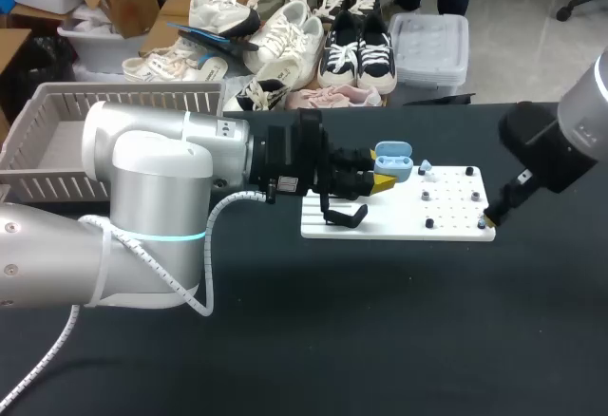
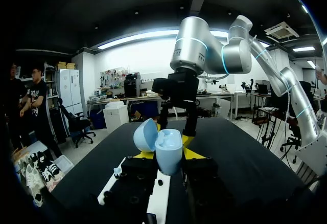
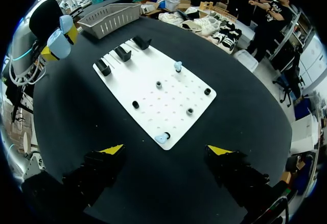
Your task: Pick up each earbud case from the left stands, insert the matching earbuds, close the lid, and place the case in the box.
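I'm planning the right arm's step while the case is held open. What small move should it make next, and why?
Probably lower the open right gripper onto the blue earbud at the corner of the white board and close on it: the earbud lies just ahead of that gripper, and the left gripper holds the earbud case with its lid open.

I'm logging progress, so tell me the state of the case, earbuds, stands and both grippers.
earbud case: lid open, held up off the table
left gripper: shut on the earbud case
right gripper: open, holding nothing
earbuds: one and another, both on the white board
black stands: all three empty
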You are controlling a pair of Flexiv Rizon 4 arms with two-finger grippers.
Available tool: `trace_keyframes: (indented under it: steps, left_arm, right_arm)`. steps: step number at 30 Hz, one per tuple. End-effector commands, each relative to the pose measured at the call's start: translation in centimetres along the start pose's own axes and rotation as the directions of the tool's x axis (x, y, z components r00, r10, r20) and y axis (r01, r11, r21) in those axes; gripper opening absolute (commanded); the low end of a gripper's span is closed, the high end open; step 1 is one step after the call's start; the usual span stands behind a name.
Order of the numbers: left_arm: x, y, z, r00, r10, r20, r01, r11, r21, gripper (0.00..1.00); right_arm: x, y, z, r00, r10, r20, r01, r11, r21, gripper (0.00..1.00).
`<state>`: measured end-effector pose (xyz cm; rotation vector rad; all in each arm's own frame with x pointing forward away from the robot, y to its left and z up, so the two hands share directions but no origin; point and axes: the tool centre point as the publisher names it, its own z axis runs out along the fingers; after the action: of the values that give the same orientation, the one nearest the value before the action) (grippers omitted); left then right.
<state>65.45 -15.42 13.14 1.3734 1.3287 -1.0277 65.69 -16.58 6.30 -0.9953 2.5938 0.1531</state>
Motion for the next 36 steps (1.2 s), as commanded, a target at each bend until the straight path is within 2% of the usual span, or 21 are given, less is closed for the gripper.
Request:
trace_keyframes:
  steps: [1, 6, 15, 36]
  left_arm:
    - [0.0, -0.1, 0.1, 1.0, 0.001, 0.001, -0.001, 1.0, -0.009, 0.0]
    - [0.0, -0.1, 0.1, 1.0, 0.001, 0.001, -0.001, 1.0, -0.009, 0.0]
    - [0.0, -0.1, 0.1, 1.0, 0.001, 0.001, -0.001, 1.0, -0.009, 0.0]
    - [0.0, -0.1, 0.1, 1.0, 0.001, 0.001, -0.001, 1.0, -0.009, 0.0]
  right_arm:
    - [-0.1, 0.3, 1.5, 1.0, -0.011, -0.02, 0.014, 0.988, 0.153, 1.0]
    - [-0.2, 0.6, 2.3, 1.0, -0.007, -0.028, 0.012, 0.979, 0.204, 1.0]
    - [0.1, 1.1, 2.8, 0.997, 0.076, -0.007, -0.07, 0.949, 0.307, 1.0]
    - [-0.5, 2.2, 2.4, 0.989, 0.145, 0.001, -0.135, 0.923, 0.36, 1.0]
